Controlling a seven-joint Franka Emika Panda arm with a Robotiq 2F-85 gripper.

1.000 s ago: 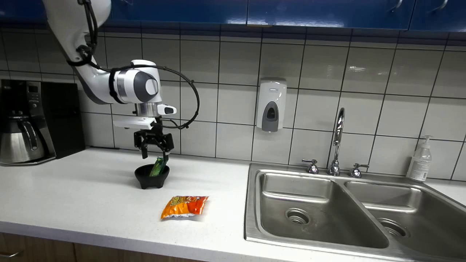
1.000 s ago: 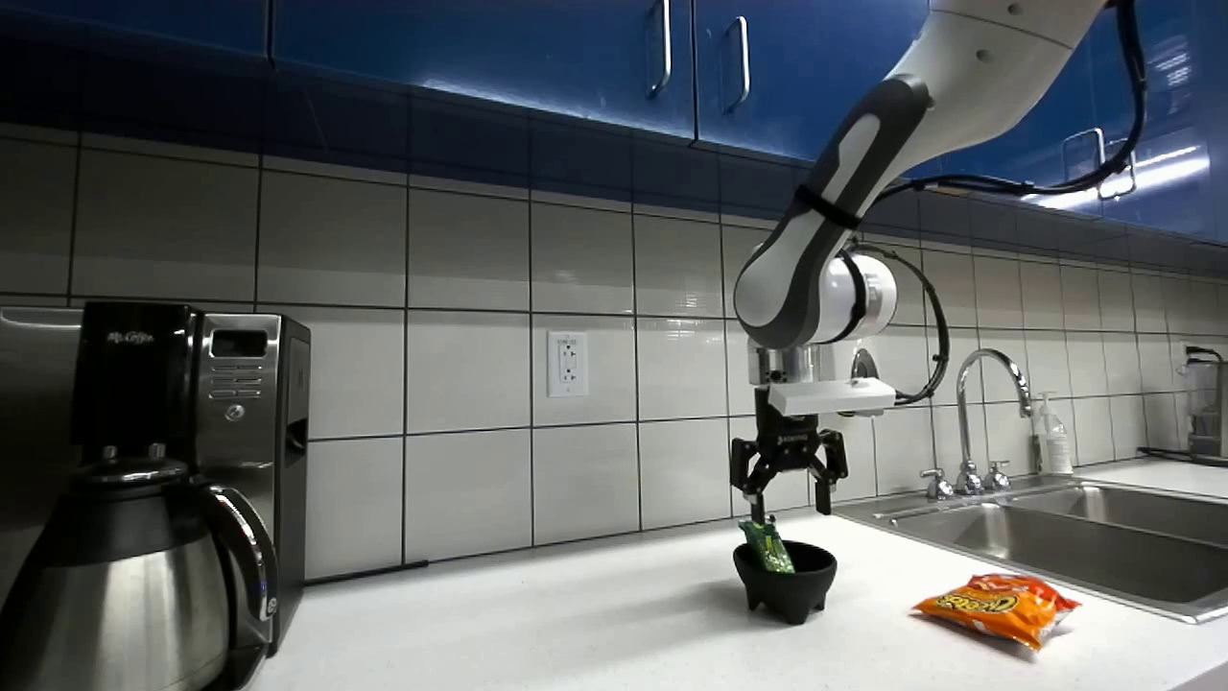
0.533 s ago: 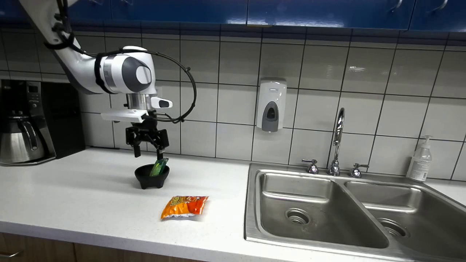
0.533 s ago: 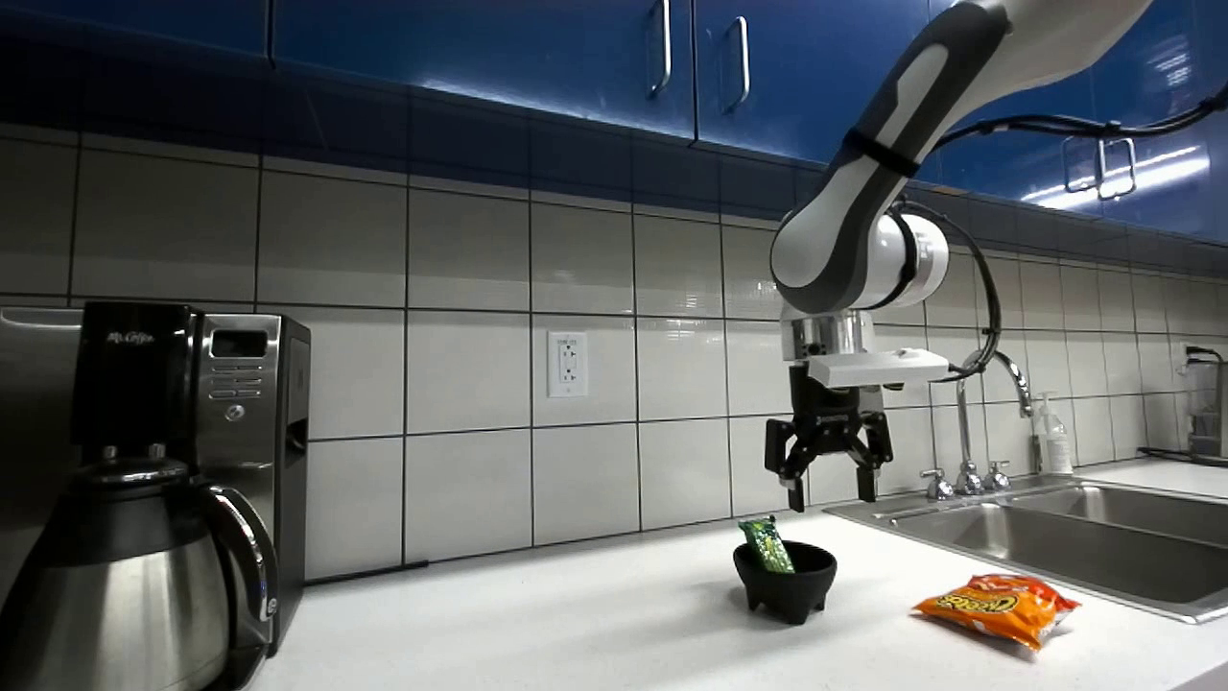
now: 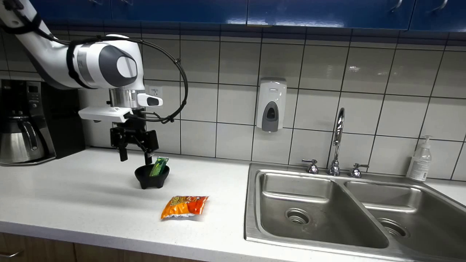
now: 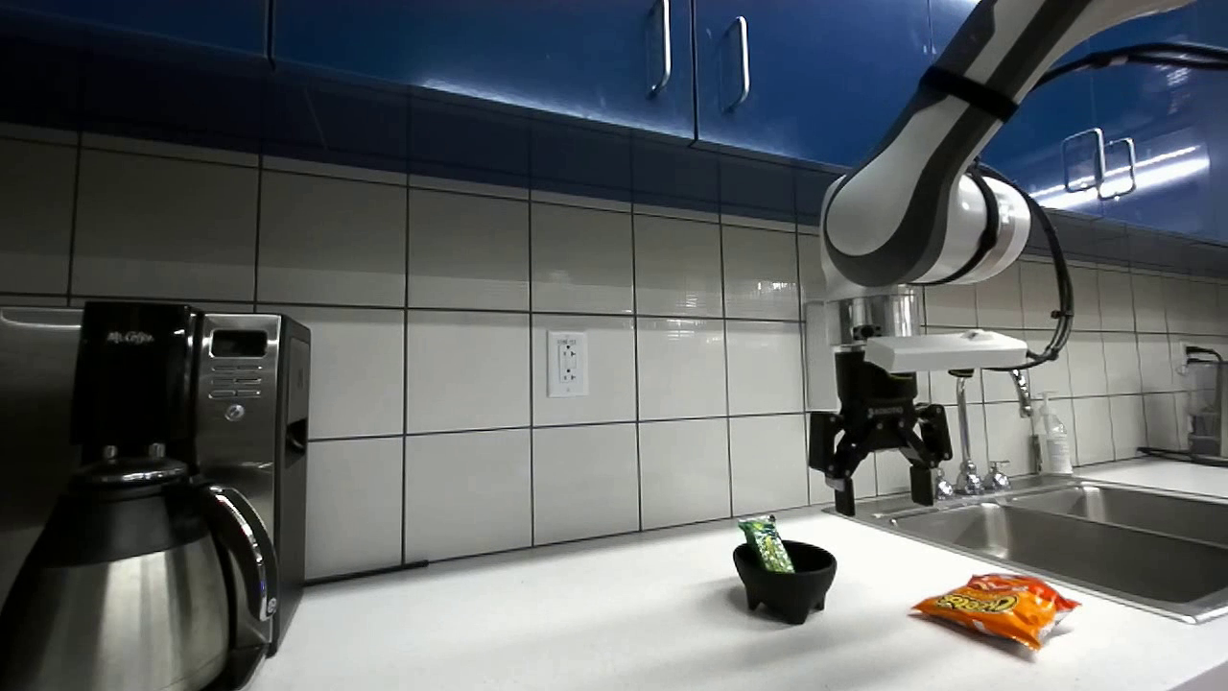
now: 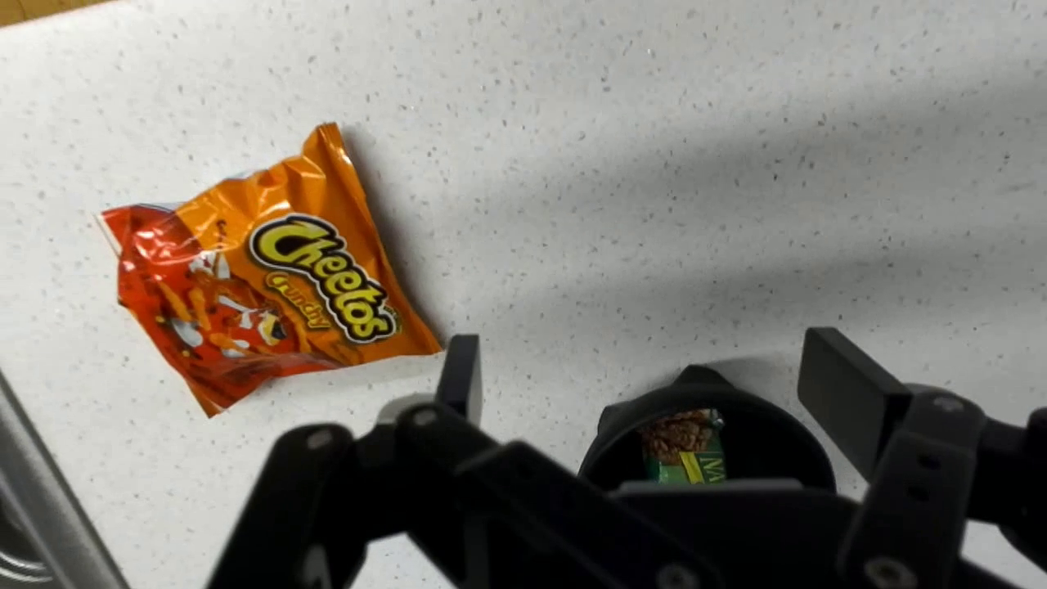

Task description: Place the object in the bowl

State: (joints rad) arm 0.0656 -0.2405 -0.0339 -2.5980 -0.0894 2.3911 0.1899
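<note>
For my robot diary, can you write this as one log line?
end effector: open, empty, above counter | green packet: tilted in black bowl | orange bag: on counter

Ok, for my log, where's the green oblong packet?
In both exterior views, the packet leans in the round black bowl, left of the orange-red snack bag.
</note>
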